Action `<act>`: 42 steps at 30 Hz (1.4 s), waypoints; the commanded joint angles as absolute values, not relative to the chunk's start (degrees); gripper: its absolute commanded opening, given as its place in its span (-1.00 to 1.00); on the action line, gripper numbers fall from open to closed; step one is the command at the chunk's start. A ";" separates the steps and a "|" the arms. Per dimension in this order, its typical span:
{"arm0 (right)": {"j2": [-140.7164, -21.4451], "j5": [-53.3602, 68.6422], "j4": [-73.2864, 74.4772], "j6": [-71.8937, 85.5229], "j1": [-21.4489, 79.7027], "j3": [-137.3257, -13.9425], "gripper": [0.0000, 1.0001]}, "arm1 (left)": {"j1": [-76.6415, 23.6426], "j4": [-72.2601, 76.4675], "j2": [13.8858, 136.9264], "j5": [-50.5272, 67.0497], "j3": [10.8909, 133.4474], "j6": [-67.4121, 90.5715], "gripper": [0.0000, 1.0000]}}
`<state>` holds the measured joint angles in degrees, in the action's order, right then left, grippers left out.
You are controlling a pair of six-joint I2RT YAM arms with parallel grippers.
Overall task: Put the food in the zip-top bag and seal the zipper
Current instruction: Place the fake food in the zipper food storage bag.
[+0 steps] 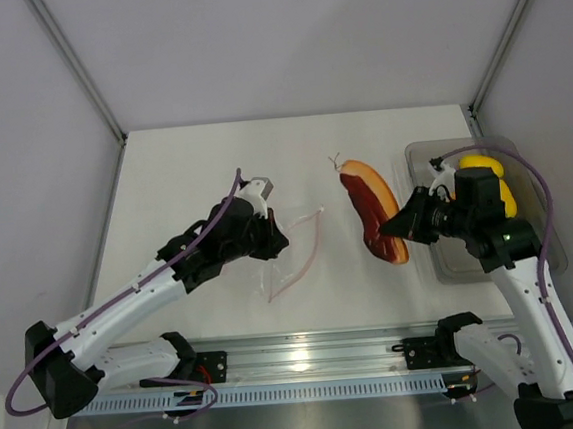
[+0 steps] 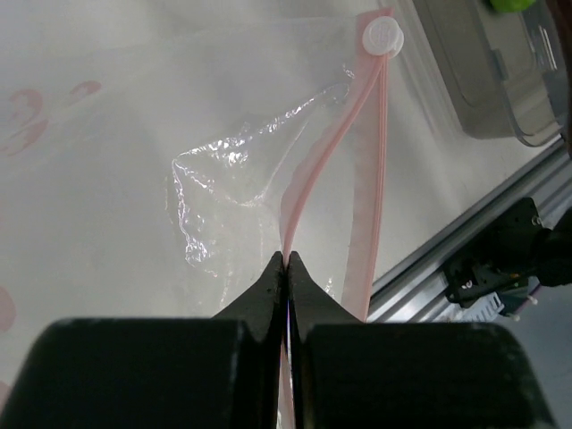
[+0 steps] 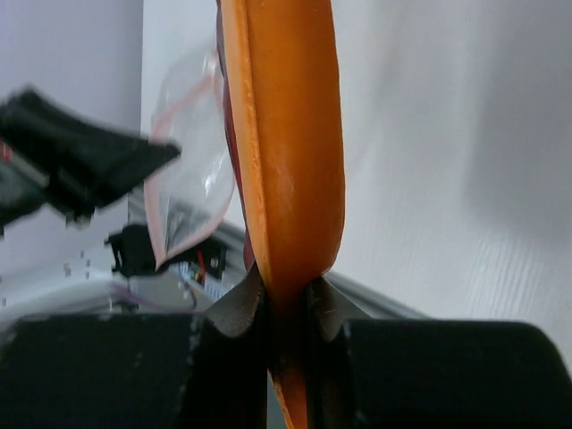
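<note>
Our left gripper (image 2: pixel 287 261) was clamped on the pink zipper (image 2: pixel 332 161), holding the zip-top bag (image 2: pixel 232 179) at mid-table with its mouth parted; our right gripper (image 3: pixel 284 290) gripped the orange and reddish-brown piece (image 3: pixel 290 134) between bag and tray (image 1: pixel 452 268), where yellow pieces (image 1: pixel 483 163) lay

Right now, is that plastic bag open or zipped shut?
Open. The bag has its two pink strips bowed apart; the left gripper pinches one.

Zip-top bag (image 2: pixel 232 170) clear, crinkled, with white glints; zipper (image 2: pixel 357 152) pale pink-red, its round slider (image 2: pixel 382 36) white. Toy food slice (image 1: pixel 375 212) in 2 colours: orange rim, reddish-brown face. Yellow pieces (image 1: pixel 483 163) in grey-clear tray (image 1: pixel 545 242); table (image 1: pixel 193 172) plain white.
</note>
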<state>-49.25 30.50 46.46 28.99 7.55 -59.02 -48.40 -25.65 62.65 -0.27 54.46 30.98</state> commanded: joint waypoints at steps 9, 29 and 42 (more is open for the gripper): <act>-38.41 35.32 62.66 33.04 20.48 -61.27 -1.00 | -43.60 -25.84 64.33 -4.57 56.78 29.36 -0.99; -41.30 38.85 55.55 39.46 28.91 -56.25 -1.00 | -43.51 -21.36 63.81 -0.44 55.28 31.20 -0.99; -49.57 31.29 45.62 45.09 39.29 -55.99 -1.00 | -43.51 -20.39 59.95 5.53 52.83 33.22 -0.99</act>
